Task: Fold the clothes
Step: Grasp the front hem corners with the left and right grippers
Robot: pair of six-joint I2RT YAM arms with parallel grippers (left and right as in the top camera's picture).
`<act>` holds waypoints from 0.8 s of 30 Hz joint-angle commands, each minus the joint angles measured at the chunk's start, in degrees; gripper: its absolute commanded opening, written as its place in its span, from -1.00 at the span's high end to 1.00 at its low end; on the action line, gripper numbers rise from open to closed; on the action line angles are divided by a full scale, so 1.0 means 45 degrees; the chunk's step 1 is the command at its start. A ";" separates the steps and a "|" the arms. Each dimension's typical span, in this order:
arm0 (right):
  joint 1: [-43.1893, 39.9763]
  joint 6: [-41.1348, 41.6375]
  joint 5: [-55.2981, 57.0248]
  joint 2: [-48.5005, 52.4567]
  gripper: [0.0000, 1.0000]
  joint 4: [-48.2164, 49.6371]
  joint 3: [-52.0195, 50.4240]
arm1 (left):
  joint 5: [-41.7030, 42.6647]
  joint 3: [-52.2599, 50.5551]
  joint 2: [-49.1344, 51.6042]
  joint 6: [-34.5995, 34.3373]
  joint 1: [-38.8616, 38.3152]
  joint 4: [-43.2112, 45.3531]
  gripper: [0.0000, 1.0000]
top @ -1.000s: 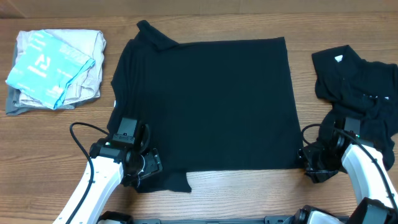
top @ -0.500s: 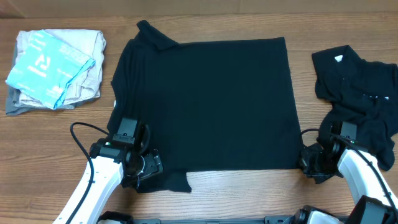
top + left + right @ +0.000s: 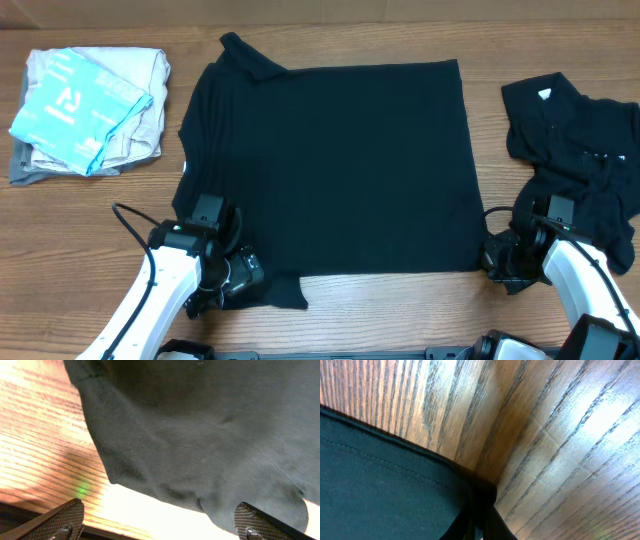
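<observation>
A large black T-shirt [image 3: 330,170], one of the clothes, lies spread flat in the middle of the wooden table [image 3: 90,220]. My left gripper [image 3: 240,274] is at the shirt's near-left sleeve. In the left wrist view the left gripper [image 3: 160,527] is wide open, and the grey-black sleeve [image 3: 200,460] lies just ahead of its pads [image 3: 60,520]. My right gripper [image 3: 497,256] is at the shirt's near-right corner. In the right wrist view the right gripper [image 3: 481,507] is shut, pinching the hemmed corner [image 3: 395,485].
A second black garment [image 3: 575,140] lies crumpled at the right edge, just behind my right arm. A pile of folded pale clothes [image 3: 90,110] with a light-blue print sits at the far left. A black cable [image 3: 130,225] loops beside my left arm.
My left gripper has opened wide and slid slightly toward the table's front edge. My right gripper has closed on the shirt's near-right corner.
</observation>
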 commanded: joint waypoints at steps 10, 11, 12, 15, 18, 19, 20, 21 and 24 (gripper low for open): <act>-0.0010 -0.0670 -0.0058 -0.0019 0.79 0.0063 -0.0068 | 0.0763 -0.2176 0.0180 -0.2123 0.1277 0.1875 -0.97; -0.0010 -0.0772 -0.0180 -0.0019 0.78 0.0087 -0.0068 | 0.0845 -0.2278 0.0180 -0.2123 0.1467 0.2142 -0.96; -0.0010 -0.0865 -0.0223 -0.0019 0.78 0.0107 -0.0068 | 0.0884 -0.2370 0.0180 -0.2123 0.1598 0.2322 -0.96; -0.0010 -0.1054 -0.0262 -0.0019 0.75 0.0155 -0.0068 | 0.0899 -0.2657 0.0180 -0.2225 0.1753 0.2467 -0.89; -0.0010 -0.1054 -0.0267 -0.0019 0.74 0.0160 -0.0068 | 0.1273 -0.3060 0.0180 -0.2215 0.1749 0.2739 -0.77; -0.0010 -0.1054 -0.0262 -0.0019 0.74 0.0165 -0.0068 | 0.1481 -0.3196 0.0180 -0.2215 0.1744 0.2880 -0.70; -0.0010 -0.1054 -0.0267 -0.0019 0.74 0.0175 -0.0068 | 0.1695 -0.3332 0.0180 -0.2215 0.1744 0.3065 -0.61; -0.0010 -0.1054 -0.0262 -0.0019 0.74 0.0204 -0.0068 | 0.1962 -0.3429 0.0180 -0.2215 0.1744 0.3201 -0.53; -0.0010 -0.1054 -0.0262 -0.0019 0.73 0.0277 -0.0068 | 0.2676 -0.3473 0.0180 -0.2035 0.1744 0.3206 -0.25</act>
